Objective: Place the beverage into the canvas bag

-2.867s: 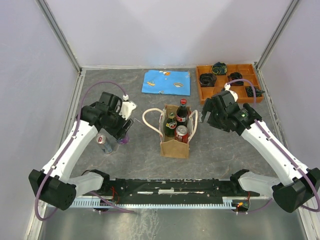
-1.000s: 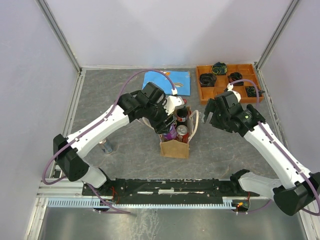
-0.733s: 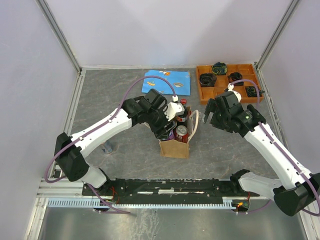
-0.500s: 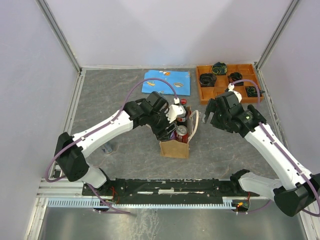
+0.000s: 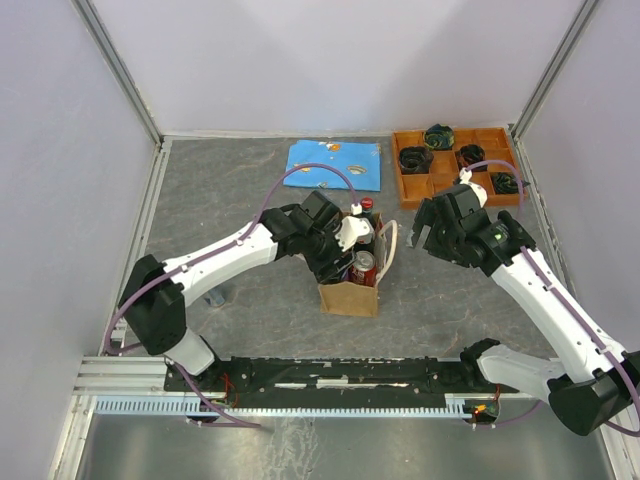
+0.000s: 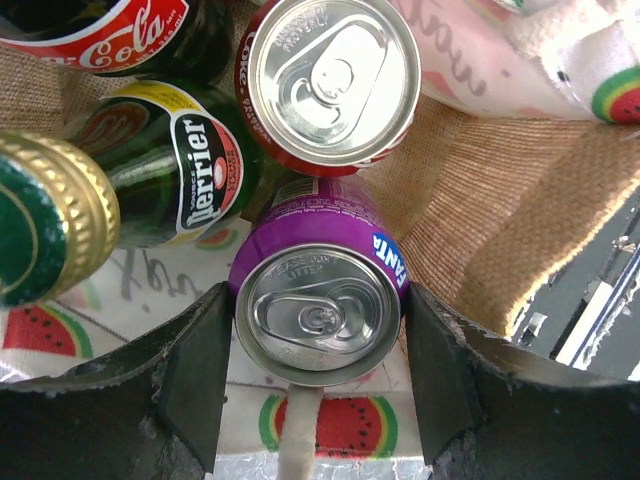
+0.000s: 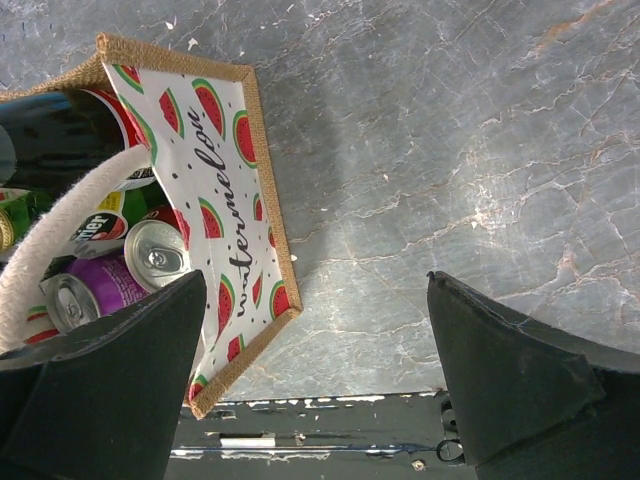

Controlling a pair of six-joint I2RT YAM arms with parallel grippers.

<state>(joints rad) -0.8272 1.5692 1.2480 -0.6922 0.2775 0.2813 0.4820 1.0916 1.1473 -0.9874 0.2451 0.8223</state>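
Grey marbled worktop (image 5: 230, 190) spreads between pale walls; near its middle the canvas bag (image 5: 350, 297) stands upright with its mouth open, watermelon print showing on one side; a blue cloth (image 5: 334, 164) lies flat behind it and an orange tray (image 5: 410, 133) of dark objects sits in the far right corner. The left hand (image 6: 318, 330) reaches down into the mouth of the bag; its two dark fingers (image 6: 195, 370) press against opposite sides of the purple can (image 6: 320, 262), which is upright inside the bag with its silver top up. Just beside it in the bag are a red can (image 6: 330, 80), a green Perrier bottle (image 6: 190, 170) and a cola bottle (image 6: 110, 30). The right hand (image 7: 315, 278) hangs spread wide over bare worktop beside the bag, holding nothing.
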